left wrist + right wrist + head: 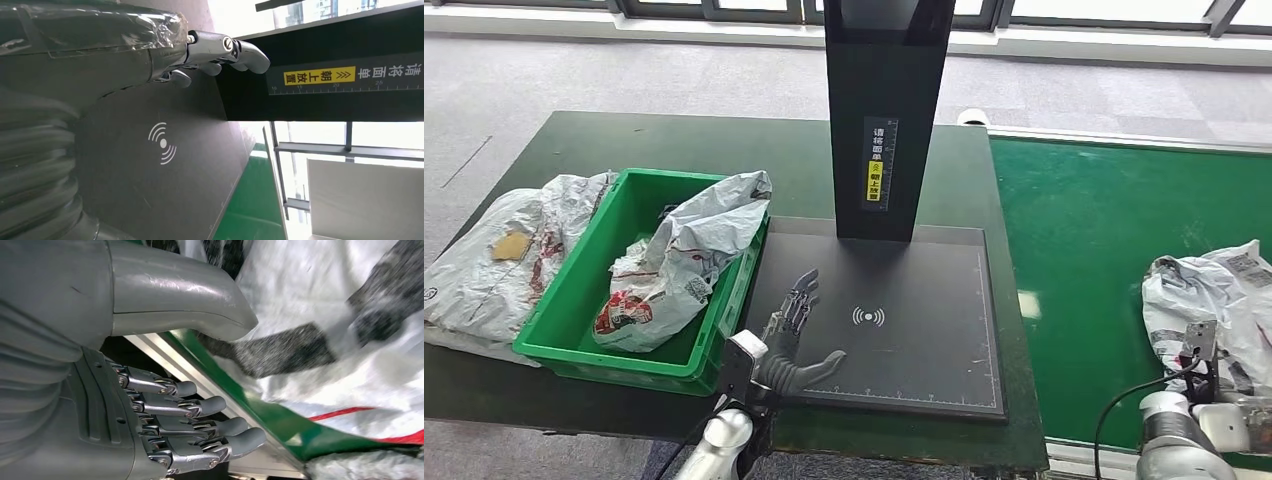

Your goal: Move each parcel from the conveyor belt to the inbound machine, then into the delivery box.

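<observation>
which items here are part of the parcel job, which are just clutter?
Job: parcel on conveyor belt, conveyor belt, inbound machine, green delivery box, parcel in box.
Lying about: bagged parcel beside the box, dark table.

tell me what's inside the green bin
A crumpled grey-white parcel with red print fills most of the green bin, its top leaning over the right rim. A dark object shows just behind it. The bin floor under the parcel is covered, so anything beneath cannot be seen.

three parcels (679, 265), one green bin (574, 300)
</observation>
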Motion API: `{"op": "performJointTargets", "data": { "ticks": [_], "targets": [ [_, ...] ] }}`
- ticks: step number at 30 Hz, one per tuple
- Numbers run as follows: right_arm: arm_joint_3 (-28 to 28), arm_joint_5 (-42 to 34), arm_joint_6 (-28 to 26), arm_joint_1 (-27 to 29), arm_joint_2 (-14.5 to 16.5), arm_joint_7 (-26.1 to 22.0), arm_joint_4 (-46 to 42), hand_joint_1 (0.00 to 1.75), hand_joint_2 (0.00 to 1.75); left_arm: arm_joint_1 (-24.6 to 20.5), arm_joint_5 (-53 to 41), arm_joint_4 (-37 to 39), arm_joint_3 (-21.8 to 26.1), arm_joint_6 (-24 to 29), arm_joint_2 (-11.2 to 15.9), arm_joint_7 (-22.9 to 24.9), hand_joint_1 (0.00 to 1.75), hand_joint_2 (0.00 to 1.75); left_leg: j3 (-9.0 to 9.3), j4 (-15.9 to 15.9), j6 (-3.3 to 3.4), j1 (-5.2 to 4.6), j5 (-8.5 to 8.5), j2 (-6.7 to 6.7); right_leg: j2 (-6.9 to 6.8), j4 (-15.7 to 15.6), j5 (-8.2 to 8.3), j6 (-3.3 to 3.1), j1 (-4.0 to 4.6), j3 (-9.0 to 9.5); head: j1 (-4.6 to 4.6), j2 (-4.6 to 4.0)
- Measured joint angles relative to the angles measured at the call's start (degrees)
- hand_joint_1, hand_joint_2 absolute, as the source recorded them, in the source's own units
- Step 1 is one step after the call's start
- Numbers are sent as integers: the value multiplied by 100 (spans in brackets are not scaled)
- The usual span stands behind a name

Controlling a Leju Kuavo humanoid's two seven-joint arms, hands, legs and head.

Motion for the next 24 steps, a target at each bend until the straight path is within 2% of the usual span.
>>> {"op": "performJointTargets", "data": {
  "ticks": [6, 12, 17, 24],
  "targets": [
    [477, 0, 67, -29, -14, 84, 207, 0, 175, 1, -8, -7, 1, 45, 0, -1, 0, 175, 0, 0, 0, 1, 1, -3, -3, 0, 0, 0, 1, 1, 0, 0],
    [598, 0, 69, -34, -24, 93, 287, 0, 175, 1, -8, -7, 2, 48, 0, -1, 0, 175, -2, 0, 0, 1, 1, -3, -3, 0, 0, 0, 1, 1, 0, 0],
    [685, 0, 127, -41, -39, 297, 333, 0, 175, 3, -22, -17, 2, 60, 0, -1, 0, 175, -3, 0, 0, 0, 1, -4, -4, 0, 0, 0, 0, 1, 0, 0],
    [737, -9, -355, -76, -74, -29, 348, 0, 175, 3, -50, -17, 2, 83, 0, -1, 0, 175, -2, 0, 0, 1, 1, -3, -3, 0, 0, 0, 1, 1, 0, 0]
  ]
}}
